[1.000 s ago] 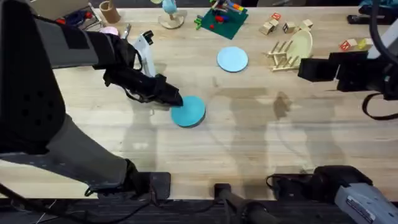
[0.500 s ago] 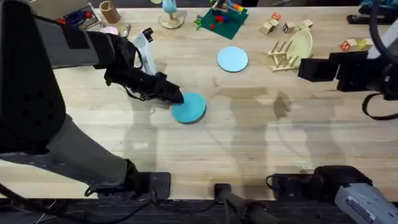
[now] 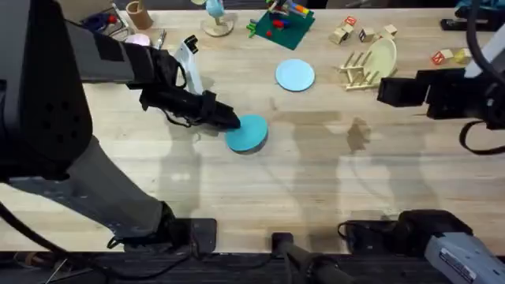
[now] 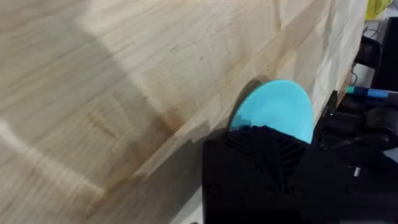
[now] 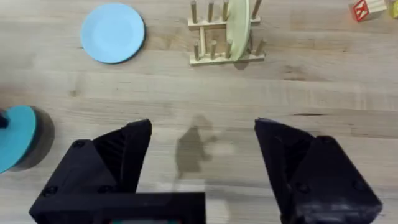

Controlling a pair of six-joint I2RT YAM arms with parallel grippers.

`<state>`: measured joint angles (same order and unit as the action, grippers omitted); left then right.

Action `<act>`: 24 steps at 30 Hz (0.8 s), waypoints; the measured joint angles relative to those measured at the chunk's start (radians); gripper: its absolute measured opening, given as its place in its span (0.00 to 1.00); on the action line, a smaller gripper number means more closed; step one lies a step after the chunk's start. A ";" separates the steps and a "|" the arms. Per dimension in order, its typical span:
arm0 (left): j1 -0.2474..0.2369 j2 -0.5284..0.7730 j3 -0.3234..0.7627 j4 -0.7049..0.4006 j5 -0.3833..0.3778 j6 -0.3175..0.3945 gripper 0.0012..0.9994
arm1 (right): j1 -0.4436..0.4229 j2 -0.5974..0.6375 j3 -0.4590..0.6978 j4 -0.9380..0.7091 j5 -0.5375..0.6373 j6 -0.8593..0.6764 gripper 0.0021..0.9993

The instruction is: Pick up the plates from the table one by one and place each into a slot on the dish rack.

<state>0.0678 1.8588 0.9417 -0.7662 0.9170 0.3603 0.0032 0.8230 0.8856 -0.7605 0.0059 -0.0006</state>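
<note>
My left gripper (image 3: 229, 121) is shut on the left edge of the teal-blue plate (image 3: 248, 132), left of the table's (image 3: 316, 181) middle. In the left wrist view the plate (image 4: 278, 107) sticks out past my black fingers (image 4: 261, 155). In the right wrist view it (image 5: 15, 134) casts a shadow, so it sits slightly off the wood. The paler light blue plate (image 3: 295, 75) lies flat farther back (image 5: 112, 32). The dish rack (image 3: 357, 69) stands at the back right (image 5: 214, 53) with a cream plate (image 3: 383, 54) in one slot. My right gripper (image 3: 388, 88) hovers open (image 5: 202, 127) in front of the rack.
A green toy board (image 3: 280, 24) and loose wooden blocks (image 3: 347, 31) lie along the back edge. A red-lettered block (image 3: 439, 57) sits right of the rack. A pink dish (image 3: 139, 39) and a white object (image 3: 188, 59) are at the back left.
My left gripper has carried the teal-blue plate a little to the right and towards the back. The right arm has stayed where it was.
</note>
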 joint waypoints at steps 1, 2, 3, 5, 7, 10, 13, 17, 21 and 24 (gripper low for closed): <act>0.000 0.000 0.000 0.000 0.000 0.003 0.04 | 0.000 0.000 0.000 0.000 0.000 0.000 1.00; 0.000 0.000 0.000 0.000 0.001 0.007 0.04 | 0.000 0.000 0.000 0.000 0.000 0.000 1.00; 0.000 0.000 0.000 0.000 0.001 0.012 0.04 | 0.000 0.000 0.000 0.000 0.000 0.000 1.00; 0.000 0.000 0.000 0.000 0.001 0.021 0.04 | 0.000 0.000 0.000 0.000 0.000 0.000 1.00; 0.000 0.000 0.000 0.000 0.001 0.026 0.04 | 0.000 0.000 0.000 0.000 0.000 0.000 1.00; 0.000 0.000 0.000 0.000 0.001 0.029 0.04 | 0.000 0.000 0.000 0.000 -0.001 0.001 1.00; 0.000 0.000 0.000 0.000 0.001 0.029 0.04 | 0.000 0.000 0.000 -0.004 -0.003 0.028 1.00; 0.000 0.000 0.000 0.000 0.001 0.030 0.04 | -0.002 0.000 0.000 -0.030 -0.031 0.096 1.00; 0.000 0.000 0.000 0.000 0.001 0.033 0.04 | -0.002 0.023 0.000 -0.053 -0.118 0.171 1.00; 0.000 0.000 0.000 0.000 0.001 0.033 0.04 | -0.002 0.068 0.000 -0.056 -0.195 0.239 1.00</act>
<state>0.0681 1.8589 0.9417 -0.7666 0.9184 0.3931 0.0013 0.8906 0.8856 -0.8165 -0.1891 0.2379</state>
